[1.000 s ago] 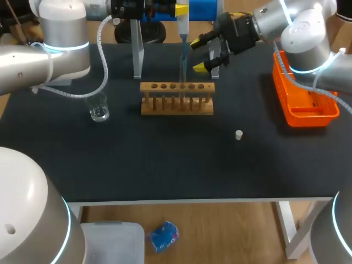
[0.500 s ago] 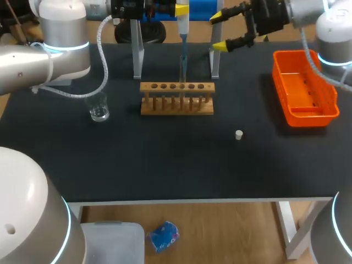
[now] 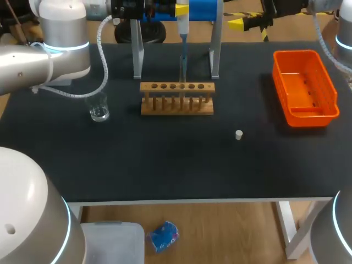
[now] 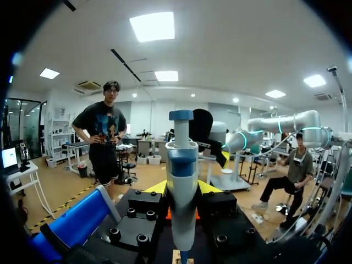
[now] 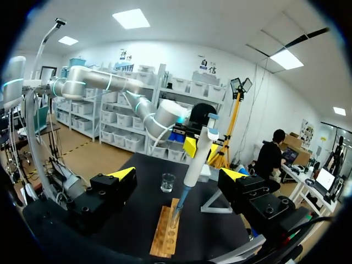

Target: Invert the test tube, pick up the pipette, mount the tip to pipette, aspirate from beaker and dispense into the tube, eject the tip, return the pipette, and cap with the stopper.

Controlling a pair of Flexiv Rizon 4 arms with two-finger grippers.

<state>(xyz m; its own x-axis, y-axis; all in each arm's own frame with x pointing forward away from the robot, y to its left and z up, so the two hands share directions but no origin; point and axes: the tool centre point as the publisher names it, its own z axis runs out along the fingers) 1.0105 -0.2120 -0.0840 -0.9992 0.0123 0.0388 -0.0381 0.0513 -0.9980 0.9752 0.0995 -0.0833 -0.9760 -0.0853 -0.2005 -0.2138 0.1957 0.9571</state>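
Left gripper (image 4: pixel 182 188): fingers clamped on the pipette (image 5: pixel 197 157), held upright with its tip lowered into the wooden rack (image 3: pixel 176 104); the tube itself cannot be distinguished. Right gripper (image 5: pixel 179 175): fingers apart, empty, well apart from the rack. Judged step: dispensing. Recommend a vertical, centred tip and a steady press. The stopper (image 3: pixel 238 135) lies on the table (image 3: pixel 165 165) near the rack.

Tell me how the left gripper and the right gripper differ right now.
The left gripper is shut on the pipette; the right gripper is open and holds nothing. The left gripper is by the wooden rack, with the pipette pointing down at it; the right gripper is out at the table's far edge, nearer the orange bin. Both have two yellow-tipped fingers.
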